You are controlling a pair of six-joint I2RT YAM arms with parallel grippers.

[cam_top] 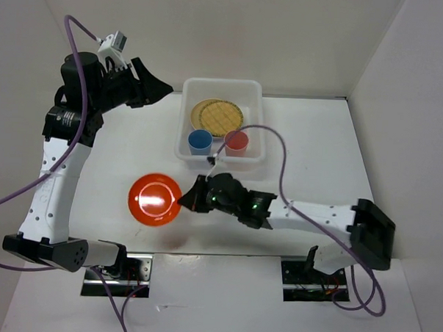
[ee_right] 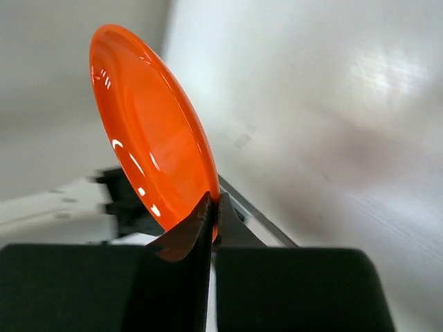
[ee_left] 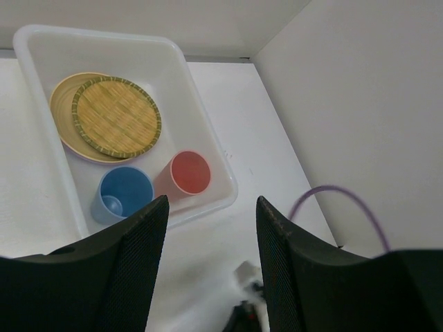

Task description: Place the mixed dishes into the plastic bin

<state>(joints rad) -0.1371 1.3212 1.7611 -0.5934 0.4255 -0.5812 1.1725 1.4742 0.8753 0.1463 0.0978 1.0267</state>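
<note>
Right hand [ee_right: 213, 202] tight on rim of orange plate [ee_right: 149, 131], seemingly lifted; left hand [ee_left: 211, 204] part open, empty.

In the bin [ee_left: 208, 117] the woven tan disc [ee_left: 116, 116] covers most of the pale yellow plate [ee_left: 61, 114] — only a crescent shows, and what lies under it cannot be told. The bin's near rim passes behind one finger [ee_left: 131, 270] of the left gripper [ee_left: 212, 207]. Between these fingers, at the bottom edge, a small white and dark part [ee_left: 243, 280] is too blurred to name. The lower rim of the orange plate [ee_right: 149, 138] is hidden between the fingers of the right gripper [ee_right: 213, 204] — behind the plate, a dark shape [ee_right: 118, 200] is out of focus.
</note>
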